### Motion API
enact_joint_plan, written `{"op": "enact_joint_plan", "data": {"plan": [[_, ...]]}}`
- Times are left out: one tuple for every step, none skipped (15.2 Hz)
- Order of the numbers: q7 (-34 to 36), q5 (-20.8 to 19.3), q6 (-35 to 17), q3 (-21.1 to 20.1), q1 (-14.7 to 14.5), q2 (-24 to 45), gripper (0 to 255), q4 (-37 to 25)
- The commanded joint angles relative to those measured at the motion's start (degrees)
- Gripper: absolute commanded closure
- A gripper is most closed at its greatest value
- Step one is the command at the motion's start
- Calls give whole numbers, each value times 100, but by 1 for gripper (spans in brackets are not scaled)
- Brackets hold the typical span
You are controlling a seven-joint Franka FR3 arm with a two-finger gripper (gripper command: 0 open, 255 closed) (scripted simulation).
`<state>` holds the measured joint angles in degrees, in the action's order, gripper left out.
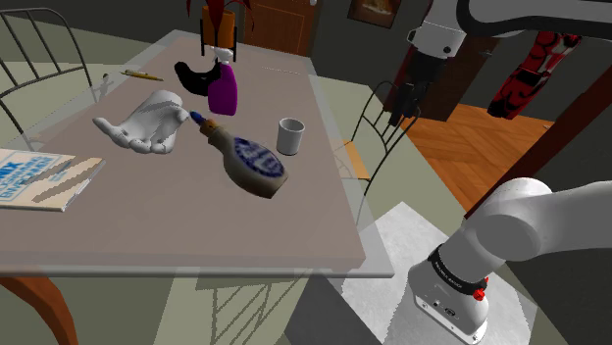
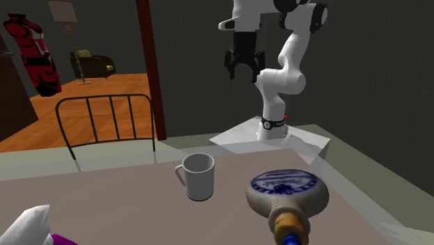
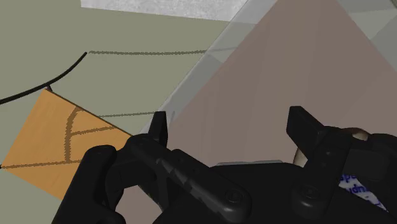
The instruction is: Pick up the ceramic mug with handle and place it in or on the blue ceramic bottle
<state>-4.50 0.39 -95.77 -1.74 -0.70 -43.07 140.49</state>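
A plain white mug point(image 1: 290, 136) with a handle stands upright on the table, near the edge facing the arm; its handle shows in the second exterior view point(image 2: 198, 177). Beside it a flat tan bottle point(image 1: 253, 162) with a blue-and-white patterned face and a blue cap lies on its side point(image 2: 285, 191). My black gripper point(image 1: 400, 110) hangs high in the air off the table's edge, to one side of a chair and well apart from both point(image 2: 242, 66). In the wrist view its fingers point(image 3: 159, 127) stand wide apart with nothing between them, over the table's edge.
A white hand sculpture point(image 1: 147, 123), a purple spray bottle point(image 1: 224, 88), a black object point(image 1: 191, 76), a pencil point(image 1: 142, 74) and a book point(image 1: 39, 176) share the table point(image 1: 177, 225). A wire-backed chair point(image 1: 378, 118) with an orange seat point(image 3: 57, 146) stands to one side of the gripper.
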Motion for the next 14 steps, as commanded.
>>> {"op": "enact_joint_plan", "data": {"plan": [[0,0,0,0,0,0,0,0],[46,17,-156,-52,-17,211,0,-52],[91,32,-306,-103,-32,425,0,-111],[137,42,-451,-153,-45,642,0,-179],[183,49,-591,-203,-57,861,0,-254],[230,53,-724,-253,-67,1083,0,-337],[277,52,-852,-301,-76,1305,0,-428],[325,47,-972,-350,-84,1529,0,-526],[375,38,-1087,-397,-90,1755,0,-632],[425,24,-1194,-443,-96,1981,0,-745],[477,6,-1295,-488,-102,2208,0,-866],[530,-17,-1388,-532,-107,2435,0,-993],[584,-44,-1474,-575,-113,2663,0,-1128],[640,-76,-1553,-615,-120,2892,0,-1270]]}}
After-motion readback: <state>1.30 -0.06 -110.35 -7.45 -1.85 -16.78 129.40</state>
